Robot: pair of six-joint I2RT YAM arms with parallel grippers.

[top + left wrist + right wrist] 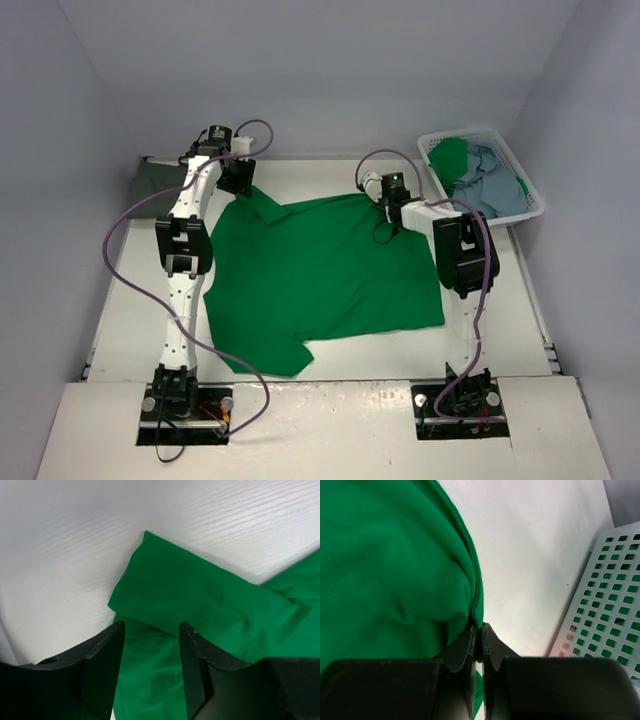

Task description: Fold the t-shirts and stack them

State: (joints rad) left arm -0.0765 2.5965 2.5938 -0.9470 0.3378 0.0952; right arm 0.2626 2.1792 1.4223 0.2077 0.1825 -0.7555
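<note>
The right tool [479, 630] is closed on the far right edge of the green t-shirt [320, 275], with the hem pinched between its fingers. The left tool [150, 630] is held partly open just above the far left sleeve, and nothing is gripped. The shirt is spread mid-worktop [130, 330]. Bare surface is seen to its left, along its near edge, and between the right tool and the white basket [470, 133], where a light blue t-shirt [497, 185] is piled. A dark t-shirt [152, 182] is seen at the far left edge.
</note>
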